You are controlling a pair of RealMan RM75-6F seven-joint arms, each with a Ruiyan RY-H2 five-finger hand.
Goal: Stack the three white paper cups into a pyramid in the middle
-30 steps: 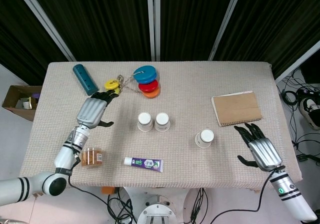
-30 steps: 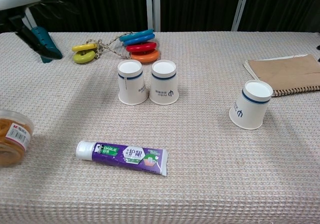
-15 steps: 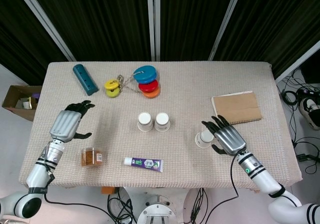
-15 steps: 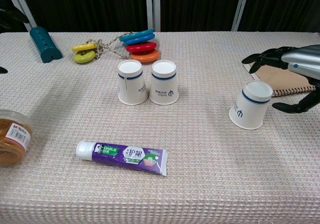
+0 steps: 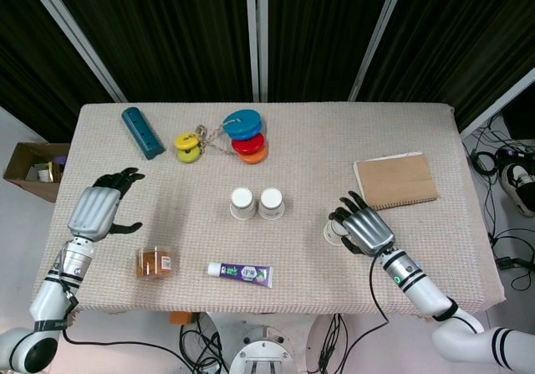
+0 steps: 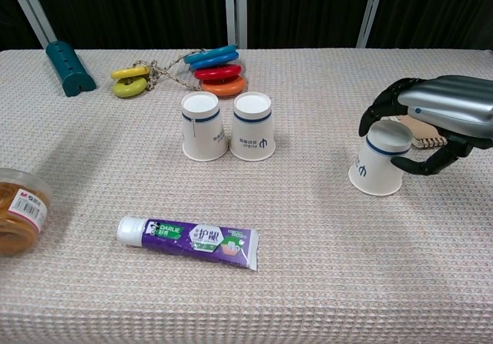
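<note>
Two white paper cups (image 5: pixel 242 202) (image 5: pixel 271 203) stand upside down, side by side, at the table's middle; the chest view shows them too (image 6: pixel 204 126) (image 6: pixel 253 126). The third cup (image 6: pixel 377 163) stands upside down further right, mostly hidden under the hand in the head view (image 5: pixel 333 234). My right hand (image 6: pixel 439 113) (image 5: pixel 364 227) wraps its upper part, fingers (image 6: pixel 377 104) curled over its far side and thumb against its near right side. The cup's rim rests on the cloth. My left hand (image 5: pixel 99 209) hovers near the left edge with fingers apart, holding nothing.
A toothpaste tube (image 6: pixel 189 238) lies in front of the middle cups. An orange-filled jar (image 5: pixel 154 263) sits front left. Coloured rings (image 5: pixel 245 135) and a teal case (image 5: pixel 142 131) lie at the back. A brown notebook (image 5: pixel 395 181) lies right, behind the right hand.
My right hand has come in from the front right corner and closed around the third cup, nudging it slightly left. My left hand has drawn back from the yellow rings to the left edge.
</note>
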